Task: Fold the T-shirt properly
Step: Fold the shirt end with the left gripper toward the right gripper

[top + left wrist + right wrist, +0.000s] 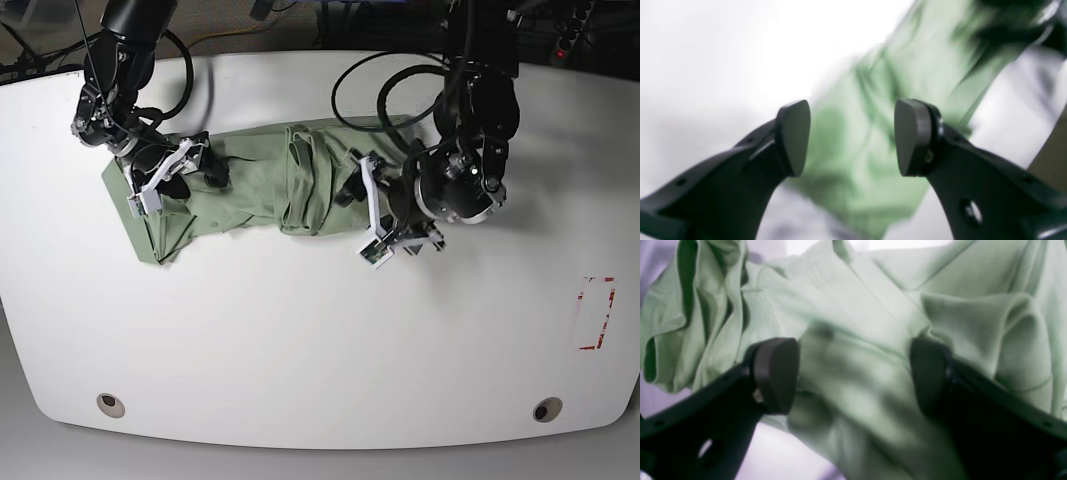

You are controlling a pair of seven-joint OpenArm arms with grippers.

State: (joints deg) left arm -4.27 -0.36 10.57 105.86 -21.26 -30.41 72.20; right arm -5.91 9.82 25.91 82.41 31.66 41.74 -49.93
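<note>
The T-shirt (250, 185) lies bunched near the table's (300, 350) far edge. The right gripper (178, 172) – jaws apart, holding nothing – hovers over its left end; the left gripper (368, 212) is released too. Folding is midway; next needs fresh grasps.

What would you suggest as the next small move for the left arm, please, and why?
Probably lower the left gripper toward the T-shirt. Its fingers stand apart with nothing between them, and the cloth beside it lies bunched in a ridge at mid-shirt, so a fresh grasp on the hem could follow.
</note>
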